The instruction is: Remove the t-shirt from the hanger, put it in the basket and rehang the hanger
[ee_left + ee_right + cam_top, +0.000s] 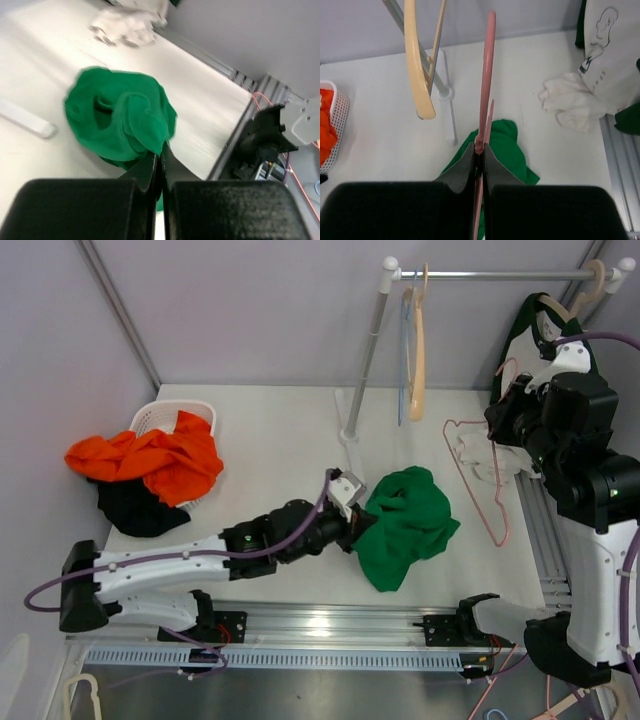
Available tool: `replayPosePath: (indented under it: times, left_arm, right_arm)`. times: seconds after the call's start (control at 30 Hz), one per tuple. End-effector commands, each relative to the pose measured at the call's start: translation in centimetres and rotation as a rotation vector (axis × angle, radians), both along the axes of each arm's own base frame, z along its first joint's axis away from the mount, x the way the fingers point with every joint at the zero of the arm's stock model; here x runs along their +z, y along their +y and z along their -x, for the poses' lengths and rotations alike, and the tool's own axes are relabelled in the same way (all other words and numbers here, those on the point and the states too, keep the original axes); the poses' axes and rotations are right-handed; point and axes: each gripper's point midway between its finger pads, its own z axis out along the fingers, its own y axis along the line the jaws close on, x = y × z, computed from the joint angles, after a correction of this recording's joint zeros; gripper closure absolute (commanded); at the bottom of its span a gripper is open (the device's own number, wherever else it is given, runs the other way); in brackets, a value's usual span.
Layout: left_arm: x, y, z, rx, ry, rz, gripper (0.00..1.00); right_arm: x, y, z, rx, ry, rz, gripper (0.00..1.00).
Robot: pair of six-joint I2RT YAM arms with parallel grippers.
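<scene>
No legible text; only an unreadable print on the white garment (612,45)

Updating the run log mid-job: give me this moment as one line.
left gripper: shut on green t-shirt | right gripper: shut on pink hanger | green t-shirt: held up in the air, off the hanger

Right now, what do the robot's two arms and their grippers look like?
The left arm has white links between black joints, with a purple cable looping along it. The right arm is built alike and trails its own purple cable. The left gripper and right gripper each have two black fingers tapering to thin tips.
</scene>
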Motion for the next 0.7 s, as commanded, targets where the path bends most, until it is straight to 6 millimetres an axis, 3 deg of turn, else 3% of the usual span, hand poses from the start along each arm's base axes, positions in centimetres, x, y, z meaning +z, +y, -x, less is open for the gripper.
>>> replayPosePath:
  times: [0.0,0.03,0.07,0.1,0.13,0.17,0.2,0.23,0.27,0.3,0.33,0.37,0.4,0.43,0.47,0.53,0.57,0.63,0.67]
  left_arm:
    - [7.7,4.2,-1.6,0.057,-0.084,0.071,0.99]
    - [10.8,5.1,-2.4,0.066,-0.111,0.098,0.99]
    - [11.8,6.9,-4.9,0.125,-0.114,0.091,0.99]
    - [13.7,7.3,-5.2,0.097,-0.115,0.089,0.99]
    - [16.7,8.3,-6.1,0.120,-0.154,0.121,0.99]
    - [17.7,9.6,-8.1,0.172,-0.174,0.112,0.99]
    - [20.4,10.5,-8.9,0.197,-0.213,0.130,0.99]
    - [22.3,10.4,-10.4,0.213,-0.257,0.123,0.99]
    - [23.0,11.7,-12.9,0.266,-0.274,0.106,0.99]
    - [27.2,11.8,-14.1,0.254,-0.344,0.128,0.99]
    - [28.0,12.6,-15.9,0.297,-0.359,0.111,0.99]
    - [28.7,15.0,-18.7,0.392,-0.373,0.092,0.99]
    - [32.4,17.2,-19.2,0.444,-0.436,0.136,0.99]
    - [34.4,18.0,-20.5,0.452,-0.464,0.157,0.99]
    - [35.3,21.7,-22.8,0.550,-0.480,0.159,0.99]
    - [41.6,26.2,-21.6,0.624,-0.601,0.303,0.99]
    - [42.3,29.7,-22.8,0.682,-0.633,0.310,0.99]
    - [43.4,32.6,-23.0,0.725,-0.659,0.364,0.99]
    - [44.8,35.8,-22.6,0.797,-0.730,0.380,0.99]
  right_arm:
    - [3.8,-0.3,-2.6,0.011,-0.233,0.078,1.00]
    - [4.0,-0.5,-3.1,0.006,-0.243,0.102,1.00]
    - [4.3,-0.3,-4.2,-0.002,-0.261,0.108,1.00]
    - [4.6,-0.3,-4.9,-0.005,-0.273,0.115,1.00]
    - [5.0,0.0,-5.5,0.002,-0.291,0.116,1.00]
    - [6.2,0.3,-6.4,0.006,-0.343,0.107,1.00]
    - [6.1,0.9,-7.7,0.021,-0.347,0.104,1.00]
    - [6.5,1.3,-8.5,0.028,-0.365,0.101,1.00]
    - [7.8,1.5,-9.6,0.028,-0.420,0.109,1.00]
    - [8.9,2.0,-11.2,0.029,-0.468,0.107,1.00]
    - [8.5,2.2,-12.0,0.037,-0.458,0.121,1.00]
    - [10.2,2.5,-12.9,0.040,-0.531,0.136,1.00]
    - [10.7,2.7,-13.8,0.043,-0.555,0.138,1.00]
    - [11.6,3.2,-15.3,0.052,-0.581,0.140,1.00]
    - [11.9,3.4,-16.2,0.063,-0.586,0.144,1.00]
    - [12.4,4.1,-18.5,0.076,-0.581,0.151,1.00]
    - [12.4,4.3,-19.1,0.083,-0.578,0.158,1.00]
    - [12.1,4.6,-20.4,0.094,-0.572,0.161,1.00]
    - [11.8,4.8,-21.3,0.099,-0.577,0.157,1.00]
